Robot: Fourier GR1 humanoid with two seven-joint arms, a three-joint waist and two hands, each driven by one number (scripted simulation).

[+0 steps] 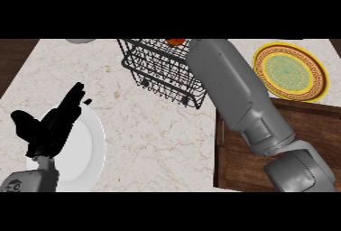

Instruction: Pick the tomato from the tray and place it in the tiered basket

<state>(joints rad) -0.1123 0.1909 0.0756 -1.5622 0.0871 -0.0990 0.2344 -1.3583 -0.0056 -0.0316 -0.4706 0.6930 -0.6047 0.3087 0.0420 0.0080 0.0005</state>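
The black wire tiered basket stands at the back middle of the counter. A small patch of red-orange, the tomato, shows at the basket's top edge beside my right forearm. That forearm reaches up from the lower right over the basket, and its hand is out of view past the top. The wooden tray lies at the right under the arm. My left hand rests open at the lower left, fingers up, over a white plate.
A yellow plate with a green patterned middle sits at the back right beside the tray. A white object peeks in at the top left. Dark wood floor shows beyond the counter's left edge.
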